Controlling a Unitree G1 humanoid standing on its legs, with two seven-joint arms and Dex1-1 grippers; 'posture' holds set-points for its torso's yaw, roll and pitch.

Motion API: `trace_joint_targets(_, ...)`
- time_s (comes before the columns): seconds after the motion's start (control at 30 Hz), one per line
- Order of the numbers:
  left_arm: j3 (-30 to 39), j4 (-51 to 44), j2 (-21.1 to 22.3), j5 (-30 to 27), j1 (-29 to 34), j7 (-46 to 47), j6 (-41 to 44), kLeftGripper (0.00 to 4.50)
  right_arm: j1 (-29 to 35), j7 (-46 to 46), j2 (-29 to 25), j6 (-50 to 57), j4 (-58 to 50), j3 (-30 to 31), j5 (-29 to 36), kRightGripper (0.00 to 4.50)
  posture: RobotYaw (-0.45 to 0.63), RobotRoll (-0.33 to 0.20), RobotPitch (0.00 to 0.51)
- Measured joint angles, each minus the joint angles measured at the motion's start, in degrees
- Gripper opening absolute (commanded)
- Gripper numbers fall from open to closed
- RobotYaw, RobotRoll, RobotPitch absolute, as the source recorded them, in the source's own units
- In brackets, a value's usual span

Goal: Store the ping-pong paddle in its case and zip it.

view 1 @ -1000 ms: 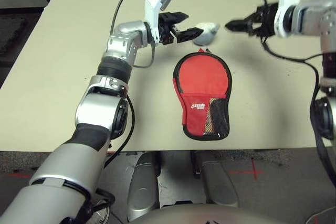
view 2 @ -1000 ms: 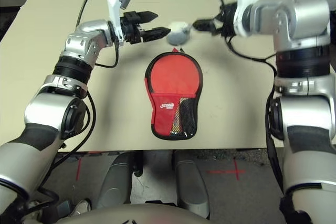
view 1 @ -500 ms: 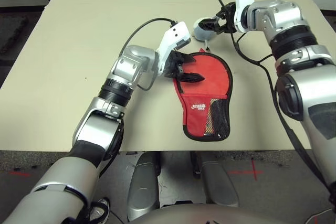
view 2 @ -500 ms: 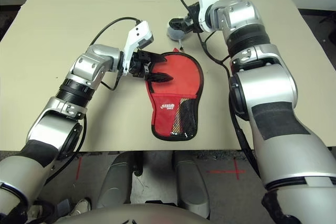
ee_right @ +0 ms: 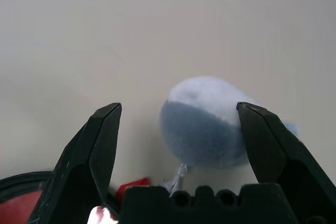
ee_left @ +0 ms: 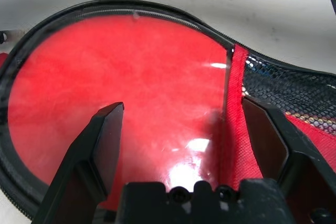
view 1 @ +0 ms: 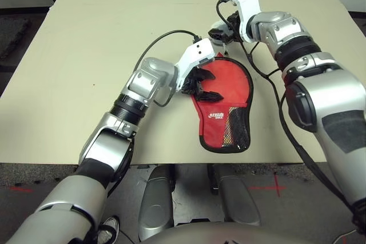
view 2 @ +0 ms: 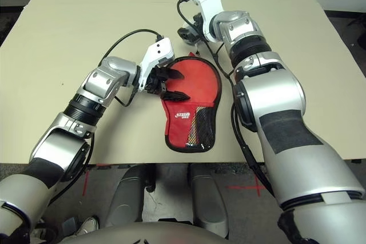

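The red case lies flat on the table, round end away from me, with black zipper edging and a mesh pocket near its narrow end. Striped colours like the paddle's handle show through the mesh. A glossy red surface sits inside the zipper edge; I cannot tell if it is the paddle's face. My left gripper hovers open just over the round part, nothing between its fingers. My right gripper is open beyond the case's top, its fingers either side of a grey-white soft lump.
The beige table stretches wide to the left and behind the case. The case's zipper pull and a red tab lie just below the lump. The front table edge runs close under the case's narrow end.
My left gripper has come down from beside the lump to just over the case's round part. My right gripper has swung in from the right and now straddles the lump.
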Motion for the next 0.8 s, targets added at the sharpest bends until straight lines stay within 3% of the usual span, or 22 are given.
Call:
trace_joint_targets(0.4, 0.0, -1.9, 0.1, -0.1, 0.3, 0.2, 1.2, 4.48, 2.4, -3.9, 1.9, -3.0, 1.7, 0.7, -6.8, 4.5, 0.08, 0.0, 0.209)
trace_joint_targets(0.57, 0.0, -2.6, 0.1, -0.2, 1.1, 0.6, 1.7, 4.5, 3.3, -8.0, 1.9, -5.5, 1.8, 2.7, -10.3, 3.22, 0.09, 0.0, 0.213)
trace_joint_targets(0.8, 0.0, -4.4, 0.0, -0.4, 1.8, 1.2, 2.8, 4.5, 4.2, -13.6, 1.6, -10.0, 2.2, 7.5, -17.2, 0.51, 0.12, 0.0, 0.219)
